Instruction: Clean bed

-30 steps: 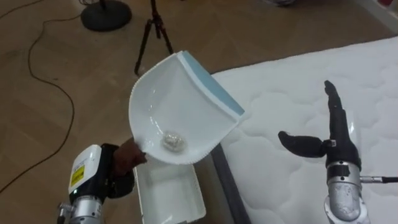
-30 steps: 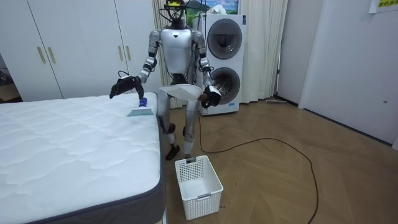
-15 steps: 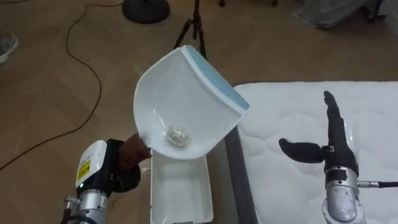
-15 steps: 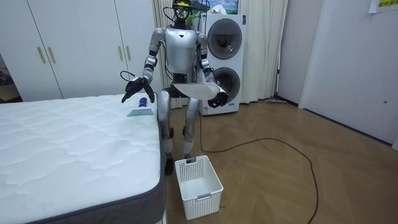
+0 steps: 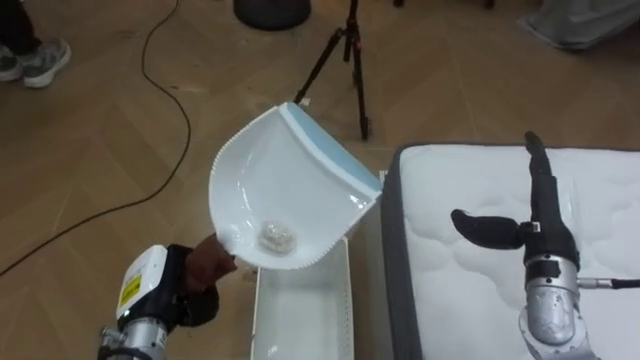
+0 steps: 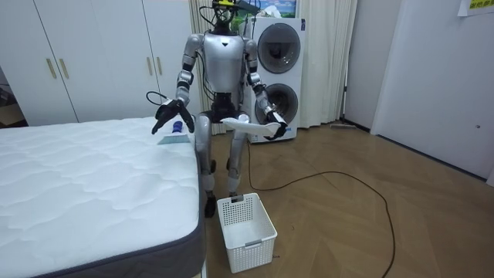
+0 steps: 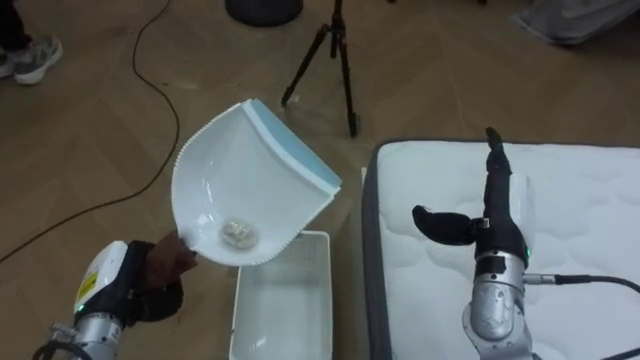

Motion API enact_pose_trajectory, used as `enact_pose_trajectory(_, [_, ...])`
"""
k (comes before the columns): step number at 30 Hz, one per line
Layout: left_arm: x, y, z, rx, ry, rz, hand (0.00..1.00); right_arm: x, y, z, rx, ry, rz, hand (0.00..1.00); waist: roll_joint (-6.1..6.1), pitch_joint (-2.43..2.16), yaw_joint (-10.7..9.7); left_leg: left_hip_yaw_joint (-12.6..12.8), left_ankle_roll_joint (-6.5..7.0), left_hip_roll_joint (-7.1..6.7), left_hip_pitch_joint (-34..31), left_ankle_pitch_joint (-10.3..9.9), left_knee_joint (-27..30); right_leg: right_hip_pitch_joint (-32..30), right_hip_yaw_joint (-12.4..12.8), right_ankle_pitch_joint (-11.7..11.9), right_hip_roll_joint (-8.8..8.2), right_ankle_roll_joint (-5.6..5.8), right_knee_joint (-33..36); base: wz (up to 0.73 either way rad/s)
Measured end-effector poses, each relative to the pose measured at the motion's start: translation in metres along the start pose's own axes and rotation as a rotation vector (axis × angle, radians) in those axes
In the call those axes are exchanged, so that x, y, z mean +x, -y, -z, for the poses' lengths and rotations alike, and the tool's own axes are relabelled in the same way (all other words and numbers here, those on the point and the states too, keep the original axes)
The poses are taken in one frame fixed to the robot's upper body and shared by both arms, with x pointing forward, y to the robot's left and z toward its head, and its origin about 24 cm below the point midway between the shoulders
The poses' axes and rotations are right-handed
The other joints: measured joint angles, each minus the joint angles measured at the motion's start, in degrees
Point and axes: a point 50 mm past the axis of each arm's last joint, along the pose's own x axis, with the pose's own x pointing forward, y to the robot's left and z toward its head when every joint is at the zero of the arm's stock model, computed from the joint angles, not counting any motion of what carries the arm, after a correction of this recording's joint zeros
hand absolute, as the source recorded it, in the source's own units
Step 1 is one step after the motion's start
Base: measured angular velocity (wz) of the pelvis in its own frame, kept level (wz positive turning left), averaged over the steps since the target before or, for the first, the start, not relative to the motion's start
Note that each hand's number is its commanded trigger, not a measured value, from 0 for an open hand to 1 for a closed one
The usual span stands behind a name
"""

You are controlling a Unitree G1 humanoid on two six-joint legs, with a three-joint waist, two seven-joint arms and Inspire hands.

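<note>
Handle of the dustpan [image 5: 290,185] is lost inside the left hand [image 5: 195,280], whose dark fingers are curled tight round it at the lower left of the eye views. The dustpan is white with a pale blue lip and is held up in the air, tipped so the lip points up and away. A small crumpled wad [image 5: 276,236] lies in its deepest part, just above the hand. The pan's toothed rear edge covers the far end of a white basket [image 5: 347,290] on the floor below, and the picture's lower edge cuts off the basket's near end. The basket stands just beside the bed [image 5: 450,180], whose white quilted mattress runs out of the picture to the right.

The right hand [image 5: 530,235] hovers over the mattress with fingers straight and thumb spread wide, holding nothing. In the room view a small blue thing [image 6: 176,135] lies on the bed's corner beneath it, too small to make out.

On the wooden floor beyond stand a black tripod [image 5: 335,60] and a round black base [image 5: 270,12], half cut off. A person's shoe [image 5: 45,60] shows at the top left. Behind the robot are stacked washing machines [image 6: 276,77] and white cupboards [image 6: 77,54]
</note>
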Motion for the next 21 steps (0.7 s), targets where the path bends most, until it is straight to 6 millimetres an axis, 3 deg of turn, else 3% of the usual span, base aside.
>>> enact_pose_trajectory(2, [0.000,-0.002,0.002,0.007,-0.009,-0.004,1.00,0.000,-0.001,0.001,-0.010,0.001,-0.005,0.00,-0.01,0.03,-0.04,1.01,-1.75,0.17,0.27,-0.51,-0.55,1.22,-1.84,0.27,-0.38,0.20,-1.85,-0.08])
enact_pose_trajectory(3, [0.000,-0.003,0.003,0.008,-0.009,-0.006,1.00,0.000,-0.001,0.000,-0.013,0.005,-0.005,0.00,0.10,0.07,-0.26,1.84,-1.96,0.44,0.05,-0.65,-0.54,1.43,-2.61,0.33,-0.49,0.22,-2.17,0.05])
enact_pose_trajectory(4, [0.001,-0.005,0.003,0.011,-0.010,-0.010,1.00,0.000,-0.002,0.001,-0.027,0.009,-0.010,0.00,0.18,0.04,-1.03,5.12,-2.55,1.43,-0.75,-1.04,-0.48,1.54,-3.97,0.36,-0.86,0.26,-2.54,0.38])
enact_pose_trajectory(5, [0.002,-0.006,0.003,0.014,-0.007,-0.011,1.00,-0.001,-0.002,0.003,-0.033,0.002,-0.011,0.00,0.31,0.04,-2.20,10.03,-3.03,2.90,-1.59,-1.51,-0.55,1.53,-5.21,0.09,-1.01,0.27,-2.35,0.51])
enact_pose_trajectory(6, [0.002,-0.006,0.002,0.015,-0.005,-0.011,1.00,-0.001,-0.002,0.004,-0.035,-0.003,-0.010,0.00,0.27,0.05,-2.77,12.61,-3.03,3.64,-1.93,-1.70,-0.54,1.52,-5.75,-0.26,-1.10,0.30,-2.16,0.62])
enact_pose_trajectory(7, [0.003,-0.005,0.002,0.016,-0.005,-0.004,1.00,-0.002,-0.002,0.004,-0.033,-0.005,-0.009,0.00,0.19,0.05,-3.40,15.54,-2.94,4.12,-2.04,-1.83,-0.51,1.32,-5.58,-1.27,-1.46,0.70,-1.15,0.39])
enact_pose_trajectory(9, [0.003,-0.003,0.004,0.020,-0.011,0.016,1.00,-0.002,-0.002,0.004,-0.032,-0.003,-0.010,0.00,0.24,-0.03,-2.85,15.46,-2.42,3.75,-1.23,-1.53,-0.42,-0.09,-3.99,-2.42,-1.61,0.58,1.98,0.13])
enact_pose_trajectory(12, [0.004,-0.006,0.009,0.042,-0.021,0.029,1.00,-0.002,-0.002,0.004,-0.040,0.001,-0.015,0.00,1.46,0.04,-2.90,15.86,-2.41,3.63,-0.42,-1.46,-0.31,-0.20,-3.04,-2.82,-1.82,0.26,4.13,0.13])
enact_pose_trajectory(13, [0.005,-0.009,0.010,0.054,-0.023,0.028,1.00,-0.002,-0.003,0.003,-0.055,0.007,-0.020,0.00,1.83,0.08,-3.02,17.31,-5.08,3.59,-0.57,-1.89,-0.02,-0.22,-2.33,-3.01,-2.94,0.00,4.73,0.30])
enact_pose_trajectory(14, [0.011,-0.014,0.008,0.060,-0.016,0.023,1.00,-0.001,-0.003,0.005,-0.069,0.004,-0.022,0.00,1.08,0.40,-3.37,22.23,-5.52,4.90,-3.79,-3.64,4.12,-0.86,-0.95,-3.67,-4.50,0.53,5.95,0.38])
enact_pose_trajectory(15, [0.014,-0.017,0.006,0.067,-0.003,0.022,1.00,-0.001,-0.002,0.006,-0.079,0.001,-0.021,0.00,2.00,0.14,-3.47,24.95,-1.92,8.44,-6.28,-4.90,7.47,-2.27,-0.85,-4.33,-4.05,1.25,7.92,0.51])
enact_pose_trajectory(16, [0.024,-0.027,-0.002,0.093,0.035,0.009,1.00,-0.001,0.000,0.008,-0.086,-0.010,-0.016,0.00,3.38,-0.13,-3.34,24.68,-1.75,12.20,-10.40,-9.33,13.79,-5.53,-0.57,-8.07,-3.50,2.77,13.77,0.34])
enact_pose_trajectory(17, [0.028,-0.030,-0.004,0.100,0.039,0.005,1.00,0.000,-0.001,0.009,-0.093,-0.018,-0.025,0.00,3.51,-0.06,-3.17,24.89,-0.40,12.02,-10.99,-9.94,15.08,-6.63,-0.37,-9.56,-3.60,3.23,16.03,0.28])
enact_pose_trajectory(18, [0.029,-0.033,-0.003,0.111,0.031,0.004,1.00,0.000,-0.006,0.011,-0.108,-0.032,-0.061,0.00,3.22,-0.10,-3.45,24.96,0.41,10.94,-11.09,-9.78,14.92,-8.22,0.58,-10.54,-4.47,3.97,17.71,0.16])
enact_pose_trajectory(19, [0.030,-0.035,-0.002,0.124,0.032,0.002,1.00,0.000,-0.008,0.015,-0.123,-0.042,-0.076,0.00,3.43,0.02,-3.84,24.93,2.06,9.89,-10.68,-8.79,13.29,-8.51,1.46,-10.48,-4.93,4.09,17.64,0.16])
enact_pose_trajectory(21, [0.033,-0.041,-0.003,0.138,0.039,-0.010,1.00,0.002,-0.009,0.016,-0.133,-0.048,-0.082,0.00,3.80,0.20,-3.84,24.75,3.87,8.70,-10.94,-7.75,11.52,-9.84,2.46,-10.68,-5.24,3.96,17.68,0.05])
